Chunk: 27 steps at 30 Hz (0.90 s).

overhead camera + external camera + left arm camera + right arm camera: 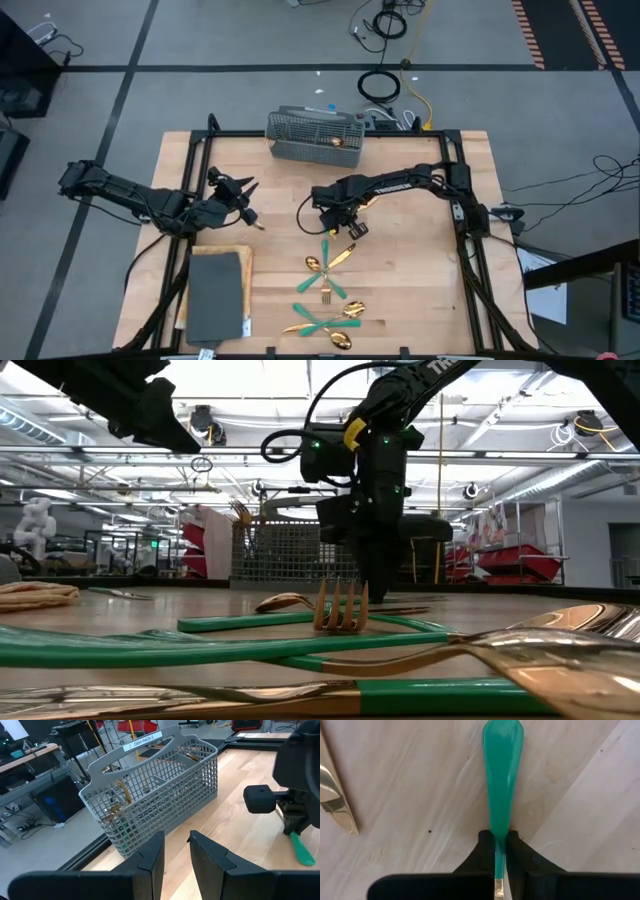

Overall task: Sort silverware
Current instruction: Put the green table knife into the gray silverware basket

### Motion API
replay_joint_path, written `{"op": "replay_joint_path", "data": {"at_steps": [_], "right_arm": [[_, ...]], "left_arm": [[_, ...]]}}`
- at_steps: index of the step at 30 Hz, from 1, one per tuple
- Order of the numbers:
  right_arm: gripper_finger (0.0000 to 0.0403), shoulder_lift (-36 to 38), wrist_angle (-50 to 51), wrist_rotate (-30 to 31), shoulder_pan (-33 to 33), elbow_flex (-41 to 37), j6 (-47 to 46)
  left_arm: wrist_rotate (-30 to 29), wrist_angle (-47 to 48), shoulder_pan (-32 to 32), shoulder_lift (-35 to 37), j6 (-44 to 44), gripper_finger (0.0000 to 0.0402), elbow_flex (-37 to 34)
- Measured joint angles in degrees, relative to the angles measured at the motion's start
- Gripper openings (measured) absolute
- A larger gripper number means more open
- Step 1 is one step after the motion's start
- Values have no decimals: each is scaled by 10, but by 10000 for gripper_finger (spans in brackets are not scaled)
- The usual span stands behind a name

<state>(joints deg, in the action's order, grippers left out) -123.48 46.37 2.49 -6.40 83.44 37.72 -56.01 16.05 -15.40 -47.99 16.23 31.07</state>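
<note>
Sorting barely begun, by the look of it. Left gripper [243,197] parked near the counter's [420,290] left side, jaws open and empty. Mesh basket [315,138] at the back already holding a few gold-headed pieces. Right gripper [500,851] clamped on one teal handle [502,775] at mid-counter. Most silverware [330,295] loose in front: slim teal handles, shiny gold heads.

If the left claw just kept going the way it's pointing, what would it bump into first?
Most likely the basket: it sits straight ahead of the left gripper, with only bare table between them, though depth is hard to judge.
</note>
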Motion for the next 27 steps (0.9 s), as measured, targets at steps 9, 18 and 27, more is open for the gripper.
{"op": "replay_joint_path", "data": {"at_steps": [9,18,27], "right_arm": [[1,47,6,32,20,-3,-37],[0,54,32,151,37,-2,-40],[0,56,95,364,65,14,-19]], "left_arm": [[0,0,0,0,0,99,0],[0,2,0,0,0,99,0],[0,2,0,0,0,99,0]]}}
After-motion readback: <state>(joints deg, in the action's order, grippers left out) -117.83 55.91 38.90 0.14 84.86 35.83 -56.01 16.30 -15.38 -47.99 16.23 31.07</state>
